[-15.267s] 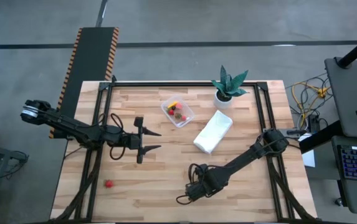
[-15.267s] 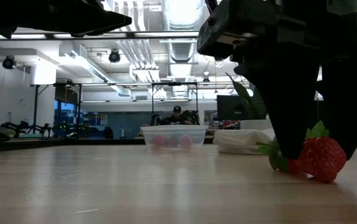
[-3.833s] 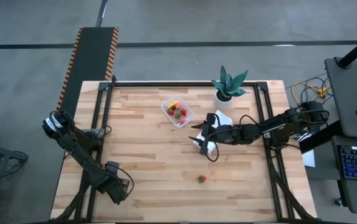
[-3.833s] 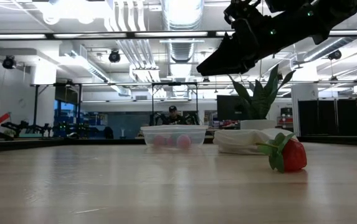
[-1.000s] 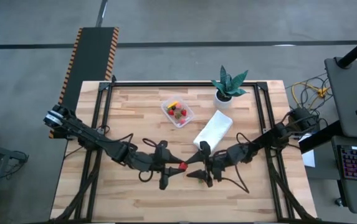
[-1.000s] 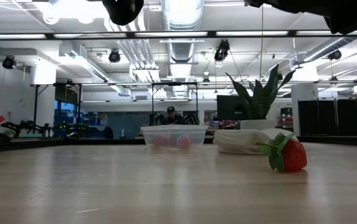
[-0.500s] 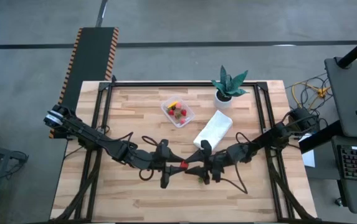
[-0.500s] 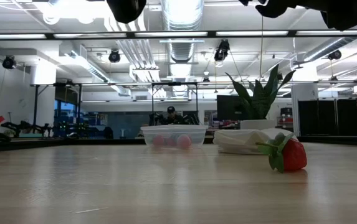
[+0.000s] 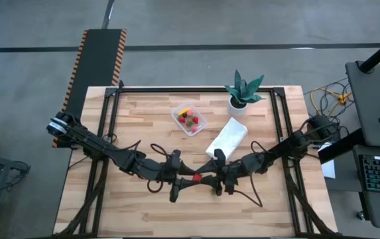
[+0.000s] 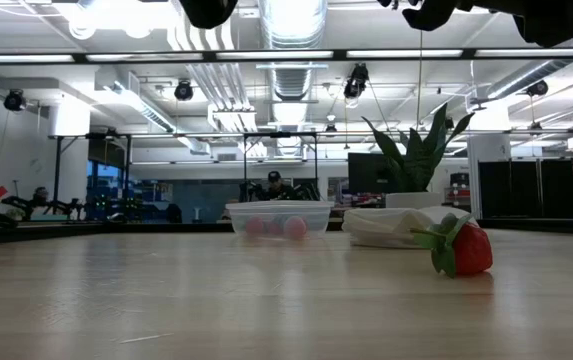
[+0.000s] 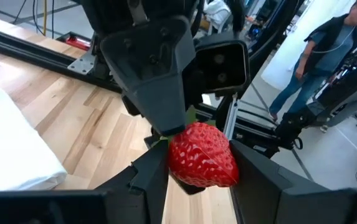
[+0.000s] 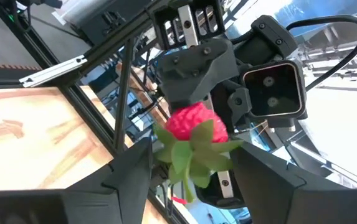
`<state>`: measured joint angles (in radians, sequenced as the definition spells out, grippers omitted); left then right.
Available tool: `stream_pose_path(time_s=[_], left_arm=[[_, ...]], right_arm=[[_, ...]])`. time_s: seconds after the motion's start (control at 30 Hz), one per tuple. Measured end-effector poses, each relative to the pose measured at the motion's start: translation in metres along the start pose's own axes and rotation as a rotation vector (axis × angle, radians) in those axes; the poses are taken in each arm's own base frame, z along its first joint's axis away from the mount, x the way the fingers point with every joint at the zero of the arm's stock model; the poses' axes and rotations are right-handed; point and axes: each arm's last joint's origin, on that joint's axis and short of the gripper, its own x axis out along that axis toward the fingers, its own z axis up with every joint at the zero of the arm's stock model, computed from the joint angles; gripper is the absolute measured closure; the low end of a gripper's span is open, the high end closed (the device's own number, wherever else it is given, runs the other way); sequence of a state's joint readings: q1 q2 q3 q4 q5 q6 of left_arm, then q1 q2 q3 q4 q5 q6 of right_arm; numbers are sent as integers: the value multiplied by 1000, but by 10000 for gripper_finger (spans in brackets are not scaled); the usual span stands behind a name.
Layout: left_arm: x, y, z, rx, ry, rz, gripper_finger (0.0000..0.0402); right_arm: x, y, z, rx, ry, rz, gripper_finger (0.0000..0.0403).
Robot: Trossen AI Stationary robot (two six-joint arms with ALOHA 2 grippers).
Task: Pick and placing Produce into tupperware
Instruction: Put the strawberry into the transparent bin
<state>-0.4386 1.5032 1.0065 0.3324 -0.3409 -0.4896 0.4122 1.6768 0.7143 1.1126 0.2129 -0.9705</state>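
Left gripper (image 9: pixel 190 178) was out over mid-surface (image 9: pixel 143 126), tip to tip with the right gripper (image 9: pixel 201 178). Both were well above the wood.

Left jaws were partly closed and clamped on a strawberry (image 9: pixel 195 177). In the left wrist view I saw the berry (image 11: pixel 202 154) pinched between them, red body facing that camera.

Right jaws stood partly open on either side of the same berry. From the right wrist view, its green top (image 12: pixel 194 146) pointed back into the right jaws, with a gap showing on both sides. In the left wrist view, one right finger (image 11: pixel 156 74) lay against the berry's leafy end. I couldn't tell if the other finger touched it.

A second strawberry (image 10: pixel 463 250) lay on the surface, just under and beside the right jaws, with its green leaves toward the low camera's left.

The tupperware (image 9: pixel 190 119) was well beyond both jaws, toward the far edge, and nearer the left jaws' side. It held several red pieces (image 9: pixel 190 121) and one yellow piece (image 9: pixel 184 111).

A folded white cloth (image 9: pixel 227 141) lay beyond the right jaws, between them and a potted plant (image 9: pixel 243 89).

One person (image 11: pixel 328 50) stood off the surface behind the right arm, and another (image 10: pixel 273 183) was seated far back in the room.
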Motion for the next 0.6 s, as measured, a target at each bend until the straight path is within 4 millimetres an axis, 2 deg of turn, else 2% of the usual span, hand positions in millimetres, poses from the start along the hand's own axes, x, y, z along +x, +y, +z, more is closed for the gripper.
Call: stream_pose_path(time_s=[0.6], left_arm=[[2,5,2,1,2,19,266]], right_arm=[[0,0,1,-3,-4,3,202]])
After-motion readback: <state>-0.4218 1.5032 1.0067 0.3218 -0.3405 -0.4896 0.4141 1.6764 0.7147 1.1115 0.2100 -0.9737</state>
